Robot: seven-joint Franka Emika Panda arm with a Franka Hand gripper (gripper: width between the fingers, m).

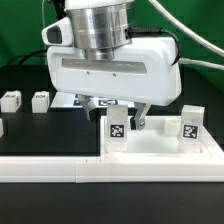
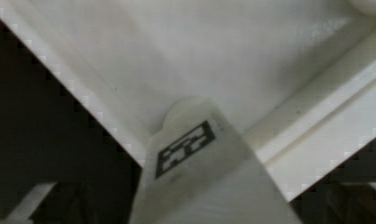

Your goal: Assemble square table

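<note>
The white square table top [image 1: 160,150] lies at the exterior view's right. Two tagged white legs stand upright on it, one near its left corner [image 1: 117,130] and one at its right [image 1: 190,125]. My gripper [image 1: 121,114] hangs straight over the left leg, with one finger [image 1: 143,117] showing on each side of it. In the wrist view that leg [image 2: 199,150] rises between my jaws over the table top [image 2: 185,60]. My gripper [image 2: 206,215] looks open, with a dark gap between the leg and each finger [image 2: 34,205].
Two loose tagged legs [image 1: 10,100] [image 1: 40,100] lie on the black table at the exterior view's left. A long white rail [image 1: 45,170] runs along the front edge. The marker board [image 1: 70,100] lies behind, partly hidden by my gripper's body.
</note>
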